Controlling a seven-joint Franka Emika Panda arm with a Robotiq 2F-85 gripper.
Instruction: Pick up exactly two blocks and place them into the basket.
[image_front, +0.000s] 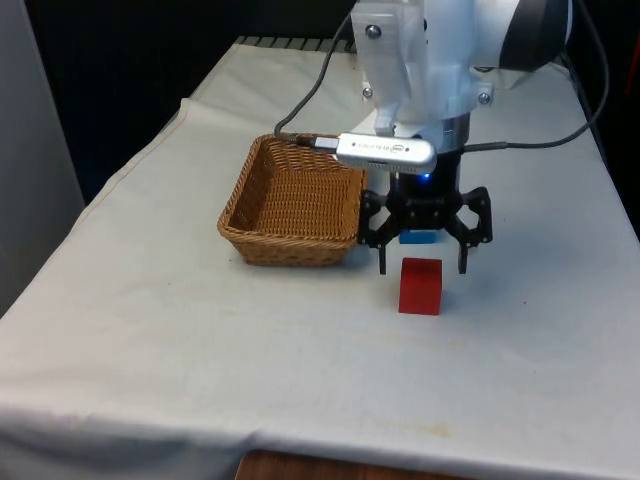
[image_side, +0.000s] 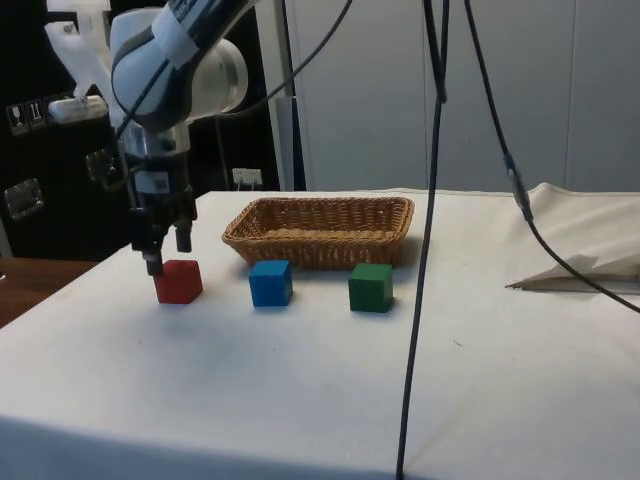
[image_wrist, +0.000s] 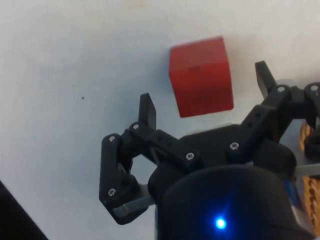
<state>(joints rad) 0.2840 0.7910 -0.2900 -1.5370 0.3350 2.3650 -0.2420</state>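
A red block (image_front: 420, 286) (image_side: 178, 281) (image_wrist: 201, 76) rests on the white cloth. My gripper (image_front: 421, 268) (image_side: 165, 252) (image_wrist: 205, 95) hangs open just above and slightly behind it, one finger on each side, touching nothing. A blue block (image_side: 271, 283) (image_front: 418, 237) sits behind the gripper in the front view, mostly hidden by the fingers. A green block (image_side: 371, 287) stands further along the same row in the side view. The wicker basket (image_front: 292, 203) (image_side: 322, 229) lies beside the blocks, toward the front view's left, with nothing in it.
Black cables (image_side: 432, 200) hang down through the side view in front of the table. A fold of white cloth (image_side: 585, 250) lies at that view's right. Open cloth stretches in front of the red block.
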